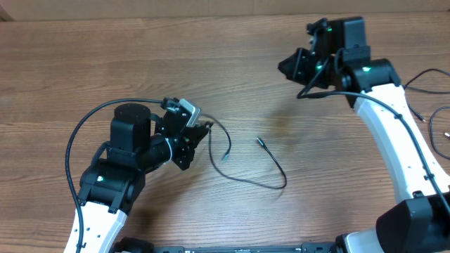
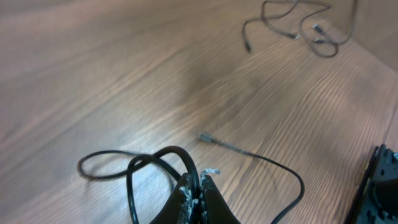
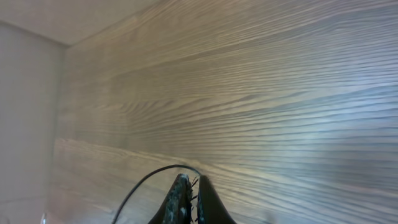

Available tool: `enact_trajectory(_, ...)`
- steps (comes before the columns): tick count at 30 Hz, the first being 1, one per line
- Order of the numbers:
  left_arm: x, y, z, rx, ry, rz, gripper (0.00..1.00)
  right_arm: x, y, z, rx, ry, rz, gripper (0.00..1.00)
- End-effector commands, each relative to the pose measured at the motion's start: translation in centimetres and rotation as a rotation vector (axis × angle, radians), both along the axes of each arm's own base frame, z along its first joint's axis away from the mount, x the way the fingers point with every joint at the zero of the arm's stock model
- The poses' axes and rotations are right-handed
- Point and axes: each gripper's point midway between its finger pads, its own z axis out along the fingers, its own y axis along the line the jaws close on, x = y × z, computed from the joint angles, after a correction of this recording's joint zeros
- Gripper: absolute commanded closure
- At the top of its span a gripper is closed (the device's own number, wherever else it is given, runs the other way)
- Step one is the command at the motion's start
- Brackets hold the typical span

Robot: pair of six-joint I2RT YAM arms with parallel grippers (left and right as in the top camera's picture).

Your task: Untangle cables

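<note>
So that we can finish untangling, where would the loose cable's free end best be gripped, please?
Just behind its silvery plug, on the straight stretch, from above with jaws across the cable: it lies flat on bare table there, apart from the loops at the left gripper.

Left gripper: fingers closed, with a thin black cable issuing from the tips. One strand arcs forward and drops to a free end just ahead of the fingers. A second strand runs farther out, sweeps through a wide curve and turns back to a small plug end lying on the wooden table, apart from the tips.

Right gripper: closed, well apart from that cable. Further cables lie behind it, beyond its arm, at the frame edge
</note>
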Motion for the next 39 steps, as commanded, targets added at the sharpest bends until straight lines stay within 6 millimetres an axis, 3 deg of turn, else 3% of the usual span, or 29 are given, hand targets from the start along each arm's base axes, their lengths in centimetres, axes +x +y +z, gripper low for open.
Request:
enact_trajectory(1,-0.6,-0.9,1.1,-0.041,-0.05,-0.078,0.96,-0.8,0.8,1.0,0.009,-0.05,0.124,0.96)
enact_trajectory(3,-0.7,-1.3,1.6,-0.06,-0.063,-0.1,0.96,-1.8,1.5,0.8,0.007,-0.048,0.196,0.92)
enact_trajectory(5,-0.7,-1.4,1.8,-0.068,-0.071,-0.109,0.96,-3.2,2.3,0.6,0.028,-0.032,0.273,0.74)
enact_trajectory(10,-1.0,-1.6,1.9,-0.079,-0.068,-0.124,0.96,-5.6,3.7,0.6,0.083,0.005,0.386,0.55)
enact_trajectory(19,-2.4,-3.0,3.4,-0.161,-0.084,-0.237,0.96,-6.6,7.0,0.5,0.001,-0.097,0.53,0.53)
enact_trajectory(23,-3.3,-3.6,4.3,-0.215,-0.078,-0.297,0.96,-7.2,8.6,0.4,-0.064,-0.186,0.636,0.63)
enact_trajectory(29,-1.4,-3.2,5.5,-0.298,0.004,-0.142,0.96,-10.4,11.2,1.2,-0.06,-0.406,0.966,0.64)
enact_trajectory(34,-1.2,-3.1,6.9,-0.304,-0.042,-0.132,0.96,-10.8,11.4,1.2,-0.061,-0.449,1.02,0.64)
enact_trajectory(37,-1.2,-3.1,7.1,-0.305,-0.043,-0.133,0.95,-10.0,10.4,0.0,-0.119,-0.358,0.931,0.51)
enact_trajectory(39,-1.4,-3.1,6.7,-0.301,-0.022,-0.132,0.94,-9.0,9.2,-1.5,-0.193,-0.268,0.825,0.49)
